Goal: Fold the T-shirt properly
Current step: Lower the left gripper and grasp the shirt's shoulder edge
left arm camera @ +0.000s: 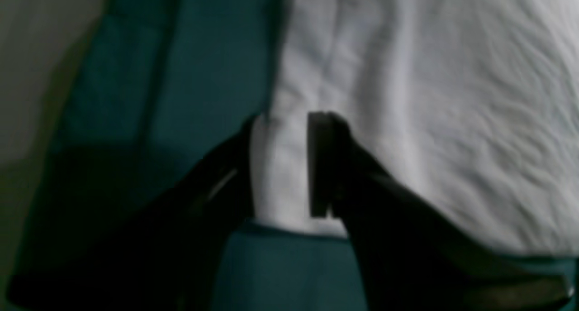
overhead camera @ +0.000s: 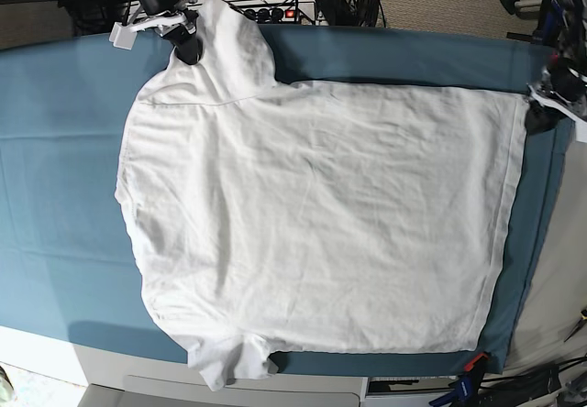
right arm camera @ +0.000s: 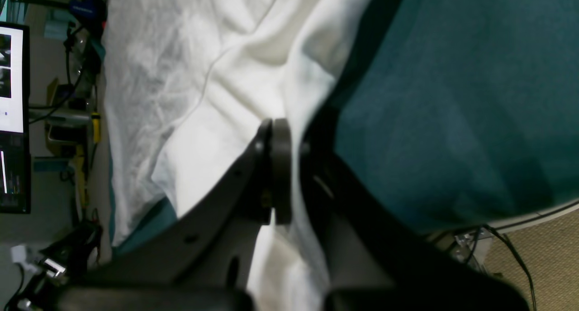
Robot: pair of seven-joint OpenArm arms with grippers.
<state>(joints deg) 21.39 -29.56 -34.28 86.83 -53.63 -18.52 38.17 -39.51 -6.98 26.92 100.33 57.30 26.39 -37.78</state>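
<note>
The T-shirt (overhead camera: 312, 214) lies spread flat on your teal-covered bench (overhead camera: 55, 187), sleeves toward nine o'clock in the base view. Your right claw (right arm camera: 276, 166) is pinched together on the sleeve at eleven o'clock (cloth bunches around it). Your left claw (left arm camera: 282, 166) straddles the hem corner at two o'clock, white fabric between its parted jaws.
</note>
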